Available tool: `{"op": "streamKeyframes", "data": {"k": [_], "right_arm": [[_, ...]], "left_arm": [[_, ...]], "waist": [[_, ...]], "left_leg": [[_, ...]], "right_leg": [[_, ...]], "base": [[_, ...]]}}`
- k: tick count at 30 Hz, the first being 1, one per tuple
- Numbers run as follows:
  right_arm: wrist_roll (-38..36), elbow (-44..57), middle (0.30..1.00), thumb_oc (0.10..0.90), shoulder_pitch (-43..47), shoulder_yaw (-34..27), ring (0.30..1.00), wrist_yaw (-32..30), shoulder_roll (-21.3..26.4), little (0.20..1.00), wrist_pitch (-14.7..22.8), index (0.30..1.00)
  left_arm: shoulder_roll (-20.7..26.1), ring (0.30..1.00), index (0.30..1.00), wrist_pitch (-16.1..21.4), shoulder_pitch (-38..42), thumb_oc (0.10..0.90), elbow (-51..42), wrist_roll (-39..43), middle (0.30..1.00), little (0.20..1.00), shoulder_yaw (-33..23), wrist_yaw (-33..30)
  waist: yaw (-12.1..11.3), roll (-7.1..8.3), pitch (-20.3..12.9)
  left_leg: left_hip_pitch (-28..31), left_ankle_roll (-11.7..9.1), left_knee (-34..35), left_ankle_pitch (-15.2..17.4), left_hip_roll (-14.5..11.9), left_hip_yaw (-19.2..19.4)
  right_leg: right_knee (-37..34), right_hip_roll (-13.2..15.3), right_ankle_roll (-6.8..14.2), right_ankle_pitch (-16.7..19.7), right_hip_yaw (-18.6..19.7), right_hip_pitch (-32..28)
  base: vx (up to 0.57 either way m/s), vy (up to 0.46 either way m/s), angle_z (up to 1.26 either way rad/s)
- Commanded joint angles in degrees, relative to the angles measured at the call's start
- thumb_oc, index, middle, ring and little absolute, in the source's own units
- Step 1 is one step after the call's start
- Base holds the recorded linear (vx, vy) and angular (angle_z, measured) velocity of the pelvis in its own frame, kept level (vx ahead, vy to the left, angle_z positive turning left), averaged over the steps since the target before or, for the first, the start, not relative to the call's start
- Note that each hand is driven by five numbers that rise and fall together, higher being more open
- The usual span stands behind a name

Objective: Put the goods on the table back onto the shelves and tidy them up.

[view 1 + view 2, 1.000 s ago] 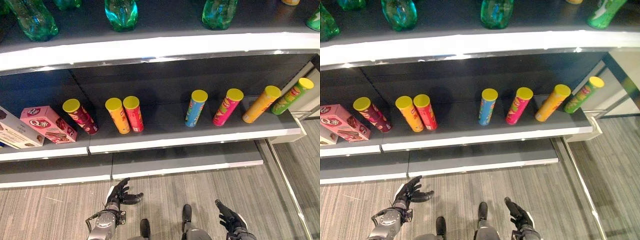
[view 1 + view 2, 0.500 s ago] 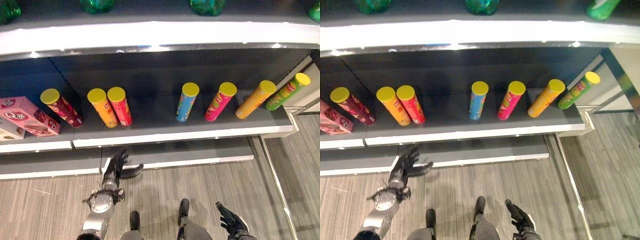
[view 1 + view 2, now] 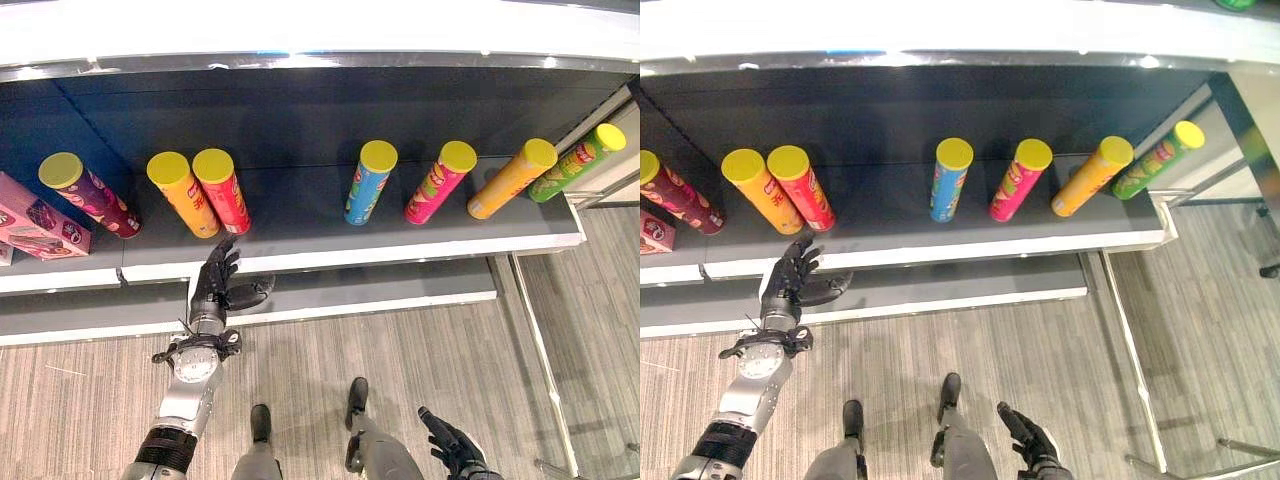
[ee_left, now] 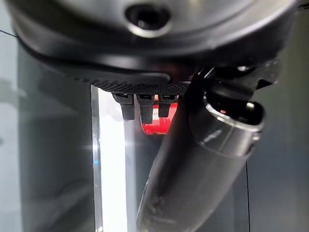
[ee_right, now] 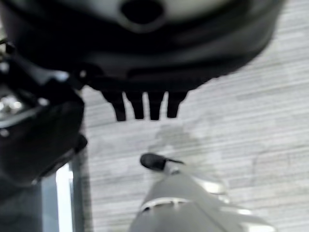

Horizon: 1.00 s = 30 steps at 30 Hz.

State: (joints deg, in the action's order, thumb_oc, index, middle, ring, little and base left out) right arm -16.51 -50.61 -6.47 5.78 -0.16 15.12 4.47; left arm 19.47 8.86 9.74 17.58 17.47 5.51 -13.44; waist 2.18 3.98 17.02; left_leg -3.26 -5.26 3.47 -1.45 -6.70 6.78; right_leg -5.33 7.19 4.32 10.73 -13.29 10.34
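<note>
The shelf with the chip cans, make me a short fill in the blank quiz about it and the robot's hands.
1. The left hand, fingers spread, reaches toward the ____ can.
2. The red can stands right beside an ____ can.
3. The right hand hangs low over the ____.
4. Every can's lid is ____.

Missing words: red; orange; floor; yellow

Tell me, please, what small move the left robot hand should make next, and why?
Probably reach a little further forward and close on the red cylindrical crisp can with the yellow lid. The left robot hand is open, empty, its fingers already over the shelf edge, and the red can lies straight beyond its fingers.
</note>
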Motion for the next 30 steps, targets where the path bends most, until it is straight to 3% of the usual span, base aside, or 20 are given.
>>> {"op": "streamKeyframes", "data": {"k": [1, 20, 30], "right_arm": [[0.6, 3.5, 0.900, 0.800, -1.7, -0.2, 0.900, -0.3, 1.7, 0.900, 1.9, 0.900], [0.8, 3.6, 0.900, 0.800, -0.5, 2.0, 0.900, -1.0, 2.3, 0.900, 2.7, 0.900], [1.2, 4.3, 0.900, 0.800, -0.9, 2.5, 0.900, -1.0, 2.2, 0.900, 2.9, 0.900]], "left_arm": [[2.7, 0.900, 0.900, 7.1, 5.4, 0.800, -1.5, -0.6, 0.900, 0.900, -2.7, -1.7], [6.2, 0.900, 0.900, 8.0, 16.1, 0.800, 6.6, -0.4, 0.900, 0.900, -2.8, -8.3], [6.6, 0.900, 0.900, 8.5, 16.4, 0.800, 6.2, -0.4, 0.900, 0.900, -4.5, -10.6]], "waist": [[-0.5, 2.52, -1.4], [1.6, 4.20, -0.2], [1.8, 5.09, 0.2]], "left_leg": [[-3.6, -4.9, -1.3, 0.7, -4.6, -3.3], [-5.5, -4.8, -2.6, 1.1, -4.9, -2.3], [-6.4, -4.7, -4.1, 1.6, -5.1, -2.3]], "right_leg": [[1.7, 8.9, 9.9, -5.3, 2.4, -4.5], [1.8, 8.5, 10.1, -4.5, 4.4, -1.3], [1.8, 8.5, 10.1, -4.3, 4.5, -1.0]], "base": [[0.00, 0.000, 0.00], [0.00, -0.005, -0.03], [0.00, -0.003, -0.04]]}}
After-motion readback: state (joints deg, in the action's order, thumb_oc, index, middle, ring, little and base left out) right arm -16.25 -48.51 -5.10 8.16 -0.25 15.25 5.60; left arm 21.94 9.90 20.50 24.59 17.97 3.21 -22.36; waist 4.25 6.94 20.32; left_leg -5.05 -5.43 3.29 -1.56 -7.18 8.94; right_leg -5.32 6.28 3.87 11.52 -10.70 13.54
